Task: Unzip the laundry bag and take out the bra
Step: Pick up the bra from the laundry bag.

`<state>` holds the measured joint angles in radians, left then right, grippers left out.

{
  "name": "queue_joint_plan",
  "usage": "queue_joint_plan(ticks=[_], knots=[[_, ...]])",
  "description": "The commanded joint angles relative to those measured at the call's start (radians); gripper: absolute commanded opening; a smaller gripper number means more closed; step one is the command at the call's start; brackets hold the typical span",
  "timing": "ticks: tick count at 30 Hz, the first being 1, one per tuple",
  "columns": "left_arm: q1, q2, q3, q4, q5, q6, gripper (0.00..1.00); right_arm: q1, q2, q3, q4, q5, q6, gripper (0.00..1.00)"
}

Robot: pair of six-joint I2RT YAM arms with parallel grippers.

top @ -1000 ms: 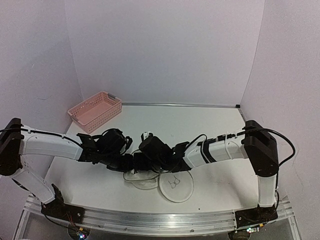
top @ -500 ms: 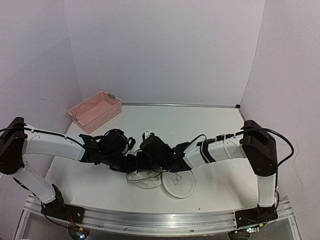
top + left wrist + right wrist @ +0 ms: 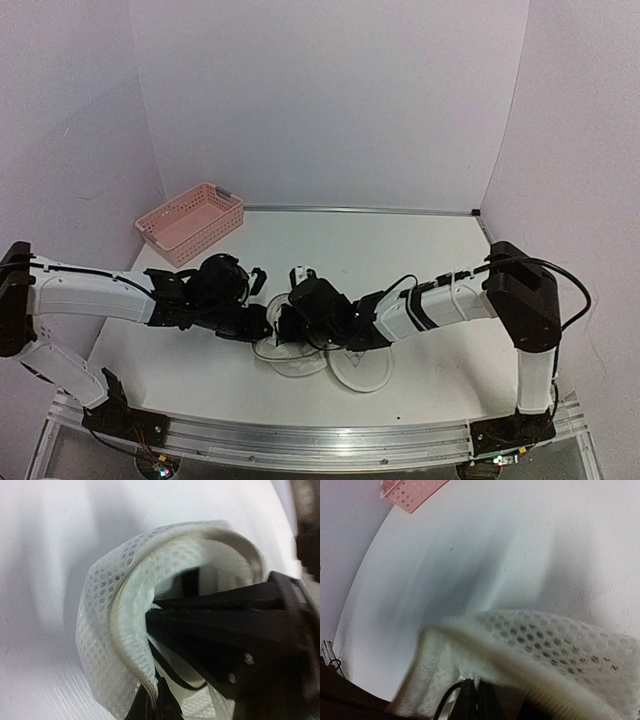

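The laundry bag (image 3: 300, 362) lies near the table's front with its round lid (image 3: 362, 372) flipped open to the right. My left gripper (image 3: 262, 322) is shut on its mesh rim (image 3: 100, 630), the fingertips (image 3: 152, 707) pinching the zip edge. My right gripper (image 3: 285, 328) reaches into the opening from the right, and its black fingers (image 3: 200, 625) fill the bag's mouth. In the right wrist view that gripper (image 3: 479, 697) is shut on a fold of the bra (image 3: 470, 670), white fabric with a dark strap (image 3: 444, 695) beside it. Mesh (image 3: 560, 640) arches over it.
A pink slotted basket (image 3: 190, 222) stands at the back left, against the wall. Both forearms cross low over the table's front half and meet at the bag. White walls close in the back and both sides.
My right gripper has gone from open to shut inside the bag, pinching white fabric. Both wrists have stayed nearly in place.
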<state>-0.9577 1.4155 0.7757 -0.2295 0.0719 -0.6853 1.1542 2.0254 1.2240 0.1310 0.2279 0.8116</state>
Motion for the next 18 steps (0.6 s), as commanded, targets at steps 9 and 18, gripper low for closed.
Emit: queue_joint_plan(ticks=[9,18], knots=[[-0.012,-0.201,-0.020,0.004,-0.130,-0.045,0.00,-0.014,-0.199,-0.172,0.093,0.027,-0.029,0.00],[-0.012,-0.136,-0.001,0.005,-0.091,-0.040,0.00,-0.014,-0.309,-0.279,0.224,-0.001,-0.044,0.00]])
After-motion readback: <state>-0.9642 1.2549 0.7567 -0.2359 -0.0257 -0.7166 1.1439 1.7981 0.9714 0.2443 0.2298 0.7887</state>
